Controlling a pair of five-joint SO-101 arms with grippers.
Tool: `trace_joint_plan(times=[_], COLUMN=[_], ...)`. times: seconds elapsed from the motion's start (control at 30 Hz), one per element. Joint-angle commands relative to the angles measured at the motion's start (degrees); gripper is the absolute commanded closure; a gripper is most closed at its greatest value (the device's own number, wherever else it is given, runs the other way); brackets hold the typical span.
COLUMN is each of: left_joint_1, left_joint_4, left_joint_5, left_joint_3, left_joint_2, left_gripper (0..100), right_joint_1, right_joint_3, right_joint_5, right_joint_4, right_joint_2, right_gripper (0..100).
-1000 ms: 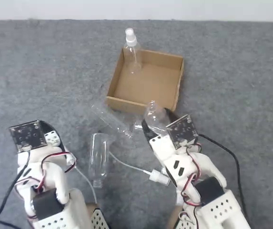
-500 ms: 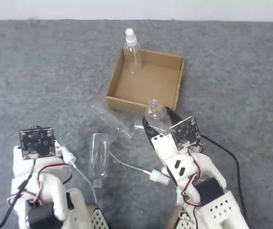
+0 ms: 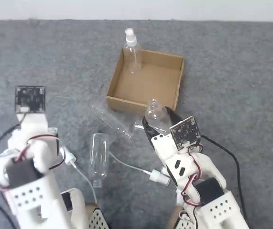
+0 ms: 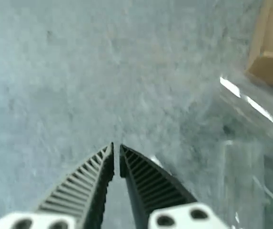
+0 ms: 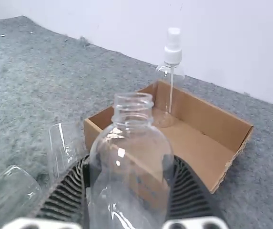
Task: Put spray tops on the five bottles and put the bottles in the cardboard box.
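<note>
Cardboard box (image 5: 222, 129), brown and open-topped, is sitting just ahead of my right tool (image 5: 129, 188), which is clamping a clear uncapped plastic bottle (image 5: 129, 143); my left tool (image 4: 116, 152) is hovering closed over the grey counter (image 4: 55, 71).

Here we are at what looks like a small robotics lab bench, though little of the room shows. Grey felt-like mat (image 3: 241, 62) right across the table, bare white wall (image 5: 231, 33) close behind. Two white printed arms, left arm (image 3: 29, 167) and right arm (image 3: 193, 167), with loose wiring (image 3: 189, 183) and bare circuit boards (image 3: 30, 99) on their wrists.
</note>
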Motion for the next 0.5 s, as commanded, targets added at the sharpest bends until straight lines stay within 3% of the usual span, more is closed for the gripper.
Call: trace_joint_plan(times=[0.0, 0.13, 0.27, 0.47], left_joint_1=[0.0, -1.3, -4.7, -7.5], left_joint_4=[2.5, 3.0, -2.0, -5.4], left_joint_5=[1.3, 1.8, 7.2, 12.9], left_joint_3=[-3.5, -1.6, 2.9, 9.2], left_joint_2=[3.8, 4.8, 5.0, 5.0], left_gripper=[98, 98, 98, 82], right_joint_1=[0.9, 0.9, 0.9, 0.9], right_joint_3=[-0.8, -0.8, -0.8, -0.7], right_joint_5=[-0.2, -0.2, -0.1, -0.1], right_joint_4=[-1.5, -1.5, -1.5, -1.5], right_joint_2=[-1.2, -1.1, -1.1, -1.1], right_gripper=[98.9, 98.9, 98.9, 98.9])
